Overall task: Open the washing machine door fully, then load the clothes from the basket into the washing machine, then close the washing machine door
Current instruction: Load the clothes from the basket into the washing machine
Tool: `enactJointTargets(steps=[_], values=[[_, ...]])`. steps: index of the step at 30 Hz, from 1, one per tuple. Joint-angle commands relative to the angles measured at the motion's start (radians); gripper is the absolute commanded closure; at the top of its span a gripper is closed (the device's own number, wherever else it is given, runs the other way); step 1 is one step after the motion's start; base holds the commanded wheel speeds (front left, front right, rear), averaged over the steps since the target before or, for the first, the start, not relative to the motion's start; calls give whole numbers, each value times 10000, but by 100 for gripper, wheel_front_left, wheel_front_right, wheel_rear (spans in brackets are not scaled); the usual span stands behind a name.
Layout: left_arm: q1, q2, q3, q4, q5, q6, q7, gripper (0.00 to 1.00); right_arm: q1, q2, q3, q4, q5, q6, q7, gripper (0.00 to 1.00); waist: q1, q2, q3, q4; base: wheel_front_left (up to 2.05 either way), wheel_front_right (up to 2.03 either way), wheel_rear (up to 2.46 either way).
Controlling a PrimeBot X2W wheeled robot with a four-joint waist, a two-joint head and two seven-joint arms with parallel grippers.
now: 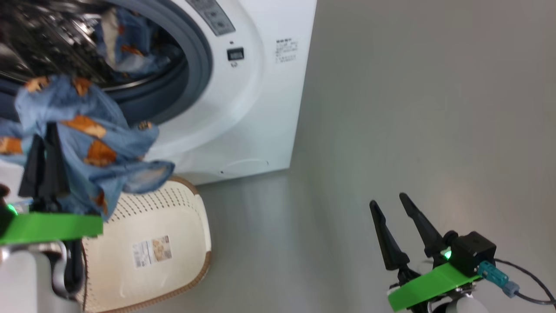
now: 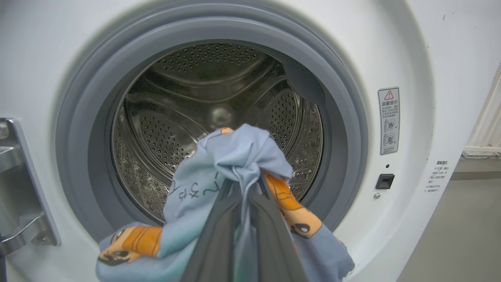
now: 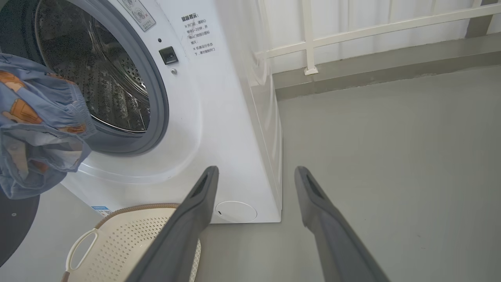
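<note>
Floor [image 1: 391, 108]: smooth grey, faintly glossy, is carrying two items. The washing machine [image 1: 260, 108] is standing flat on it, with the white cabinet base meeting the floor along a straight edge. The basket [image 1: 191, 226] is sitting on the floor just in front of the machine, below the drum opening; whether they are touching cannot be told. A paper label [image 1: 152, 251] is showing on the basket's inner bottom. Beyond the machine's side the floor is running to a low grey kerb [image 3: 372, 72], where a white rail post [image 3: 308, 39] is standing.
</note>
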Motion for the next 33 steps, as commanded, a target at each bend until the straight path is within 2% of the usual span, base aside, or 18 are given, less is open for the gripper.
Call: enactJointTargets(steps=[1, 15, 33], values=[[-493, 433, 248, -124, -53, -31, -89, 100, -308, 5, 266, -287, 92, 16, -49, 0, 0, 0, 547, -221, 0, 0, 0], [-3401, 1333, -214, 1172, -297, -32, -90, 100, -998, 5, 573, -562, 251, 16, -49, 0, 0, 0, 2342, -517, 0, 0, 0], [-7266, 2163, -870, 3937, -455, -32, -90, 100, -1489, 5, 931, -625, 631, 16, -49, 0, 0, 0, 3655, -977, 0, 0, 0]])
